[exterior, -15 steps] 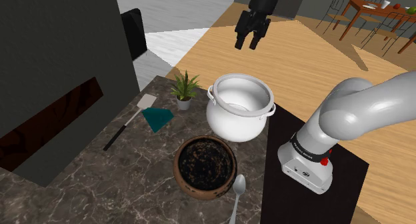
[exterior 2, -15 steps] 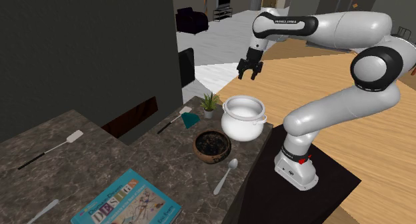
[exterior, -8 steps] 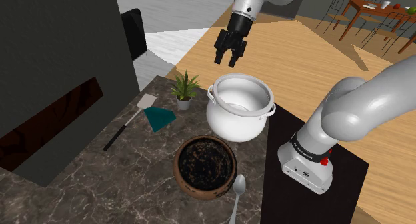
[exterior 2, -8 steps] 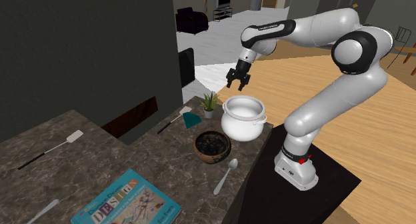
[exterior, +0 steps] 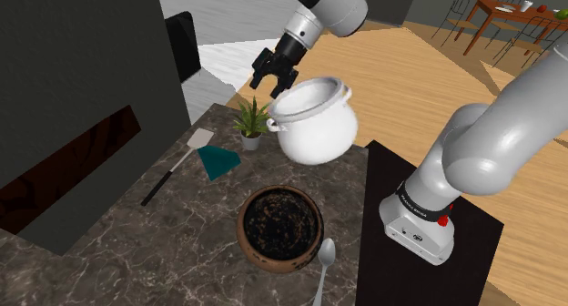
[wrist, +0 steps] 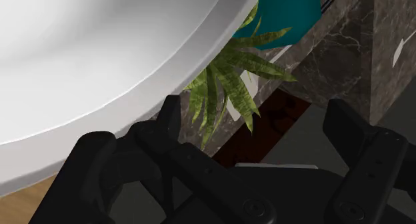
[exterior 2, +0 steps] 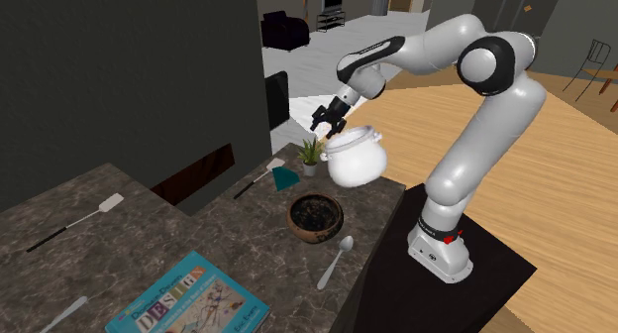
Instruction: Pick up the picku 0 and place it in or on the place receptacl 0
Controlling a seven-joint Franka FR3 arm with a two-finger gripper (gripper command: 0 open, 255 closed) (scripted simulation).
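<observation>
A white two-handled pot [exterior: 319,127] [exterior 2: 359,161] is tipped over towards the small potted plant [exterior: 250,122] [exterior 2: 313,151] and looks raised off the dark marble counter [exterior: 136,249]. My gripper [exterior: 270,84] [exterior 2: 325,118] is at the pot's upper rim, above the plant. In the wrist view the gripper [wrist: 257,116] is open with the two fingers well apart. The pot's rim [wrist: 87,49] lies against the outside of one finger, and the plant's leaves [wrist: 230,79] show between the fingers. Nothing is clasped.
A brown bowl with dark contents [exterior: 279,227] sits nearer the counter's front, with a spoon [exterior: 324,268] beside it. A spatula [exterior: 177,163] and a teal piece [exterior: 217,160] lie left of the plant. A book [exterior 2: 188,299] and another spatula [exterior 2: 79,220] lie farther along.
My gripper has come down and to the shoulder view's left, from above the pot to its rim. The pot, upright before, has tipped and shifted up and left.
</observation>
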